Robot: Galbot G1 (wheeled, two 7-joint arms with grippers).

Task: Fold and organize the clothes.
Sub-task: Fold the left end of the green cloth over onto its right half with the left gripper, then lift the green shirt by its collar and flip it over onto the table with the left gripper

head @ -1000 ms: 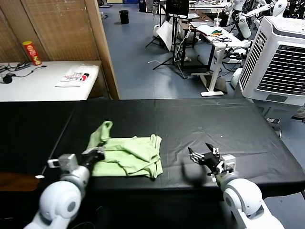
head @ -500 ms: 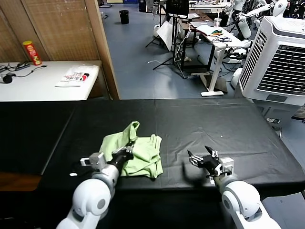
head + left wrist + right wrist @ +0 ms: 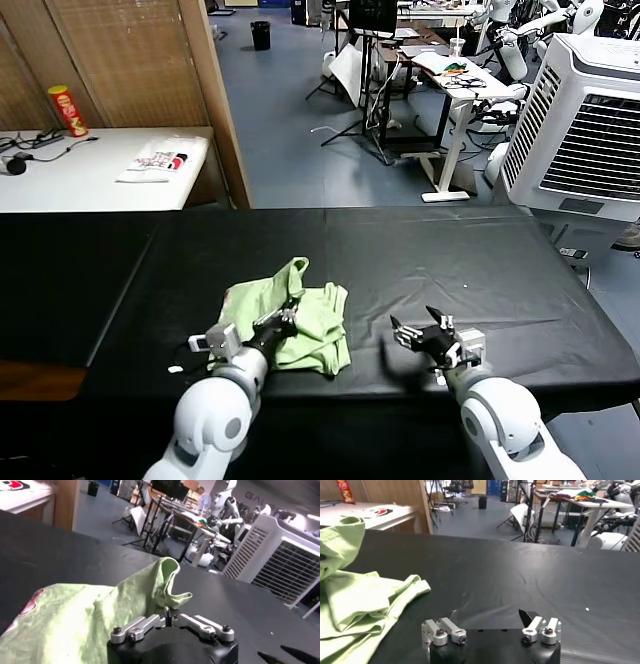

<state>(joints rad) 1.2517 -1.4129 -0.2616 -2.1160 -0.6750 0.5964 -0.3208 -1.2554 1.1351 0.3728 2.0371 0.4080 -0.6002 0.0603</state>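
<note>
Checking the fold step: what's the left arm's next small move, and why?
Probably let go and back the left gripper off. It holds up part of the shirt, whose edge is already carried across and bunched over the body. Right gripper waits open on the black table.

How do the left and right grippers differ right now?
The left gripper holds up part of the crumpled pale green fabric shirt; the right gripper hovers apart from it over the black table. The right gripper is wide open and empty; the left gripper's fingers are nearly together against cloth. Both sit near the table's front edge.
</note>
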